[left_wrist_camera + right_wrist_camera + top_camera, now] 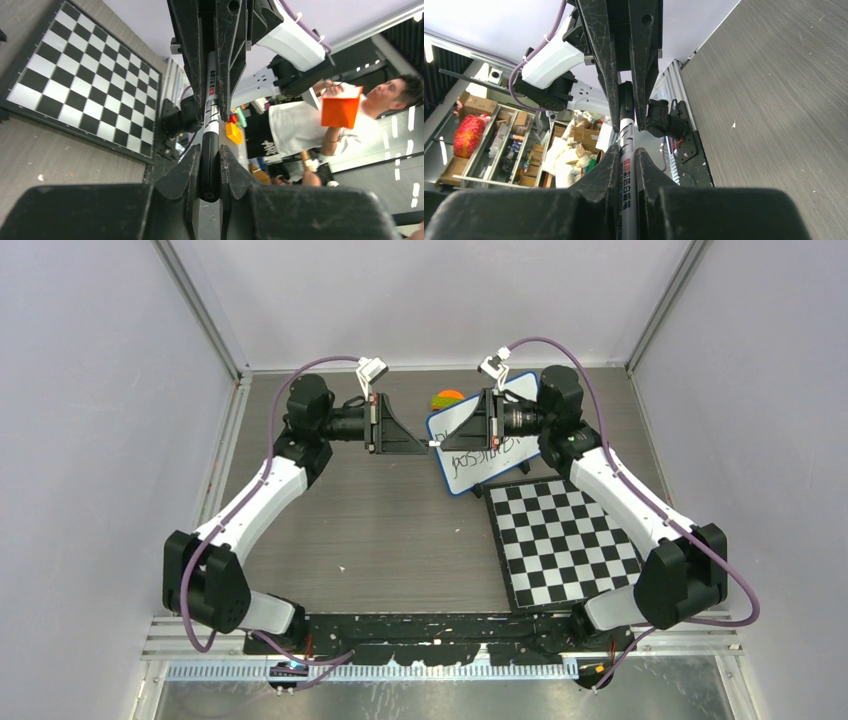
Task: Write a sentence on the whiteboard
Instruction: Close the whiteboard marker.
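Walled grey table; left gripper, right gripper tight on marker near whiteboard rim

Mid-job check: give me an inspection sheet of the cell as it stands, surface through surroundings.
Surface: dark wood-grain table, a few pale specks.
Job's things: whiteboard at far centre with black lettering, unreadable here; marker held between the arms.
Clutter: checkered board at right; orange-and-green object behind the whiteboard.
Grippers: left pincer shut on the marker's black end; right pincer shut on its printed barrel.
Cables: one purple cable looped along each arm.
Surroundings: grey walls; person in white shirt outside the cell.
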You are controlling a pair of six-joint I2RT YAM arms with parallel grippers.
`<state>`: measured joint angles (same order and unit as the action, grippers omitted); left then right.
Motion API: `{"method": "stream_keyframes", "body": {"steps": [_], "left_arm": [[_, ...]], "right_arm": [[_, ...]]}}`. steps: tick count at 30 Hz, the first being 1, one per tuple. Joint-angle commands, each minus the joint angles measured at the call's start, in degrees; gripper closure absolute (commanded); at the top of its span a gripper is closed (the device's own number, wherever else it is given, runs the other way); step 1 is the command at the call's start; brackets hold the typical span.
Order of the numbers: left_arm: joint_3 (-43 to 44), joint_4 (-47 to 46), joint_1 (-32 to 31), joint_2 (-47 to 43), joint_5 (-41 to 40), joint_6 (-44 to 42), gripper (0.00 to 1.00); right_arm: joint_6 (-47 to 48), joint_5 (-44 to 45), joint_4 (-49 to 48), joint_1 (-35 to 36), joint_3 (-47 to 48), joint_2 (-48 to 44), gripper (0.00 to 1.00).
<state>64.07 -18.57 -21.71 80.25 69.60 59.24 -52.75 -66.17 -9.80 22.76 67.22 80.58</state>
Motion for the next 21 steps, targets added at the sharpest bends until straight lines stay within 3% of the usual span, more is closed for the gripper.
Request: {"method": "stream_keyframes", "body": {"steps": [1, 3, 7, 8, 12, 16, 21], "left_arm": [[5.06, 8.65, -6.23, 0.76, -2.87, -13.58, 1.0], [7.89, 23.61, -6.23, -0.61, -6.41, -26.31, 1.0], [11.81, 41.37, -6.23, -2.33, -14.31, -42.23, 1.0], [12.78, 45.17, -6.23, -3.04, -16.21, -45.31, 0.97], [19.3, 60.89, -6.15, -3.68, -26.15, -61.0, 0.51], [25.45, 73.0, -6.14, -3.63, -32.2, -73.62, 0.4], [28.48, 77.53, -6.78, -5.14, -35.01, -82.45, 0.32]], "right_arm": [[-4.29, 2.07, -5.64, 6.77, 1.65, 1.85, 1.0], [-3.86, 2.22, -4.54, 6.63, 1.96, 1.74, 1.0], [0.24, 3.37, 2.11, 5.28, 3.05, 1.3, 1.0], [0.74, 3.54, 2.96, 4.78, 3.13, 1.15, 1.0], [3.81, 3.95, 7.66, 2.44, 3.77, 0.33, 1.0], [11.28, 5.51, 17.41, 1.51, 4.58, -0.55, 1.0], [13.51, 5.86, 20.46, 1.66, 2.56, -0.79, 1.0]]}}
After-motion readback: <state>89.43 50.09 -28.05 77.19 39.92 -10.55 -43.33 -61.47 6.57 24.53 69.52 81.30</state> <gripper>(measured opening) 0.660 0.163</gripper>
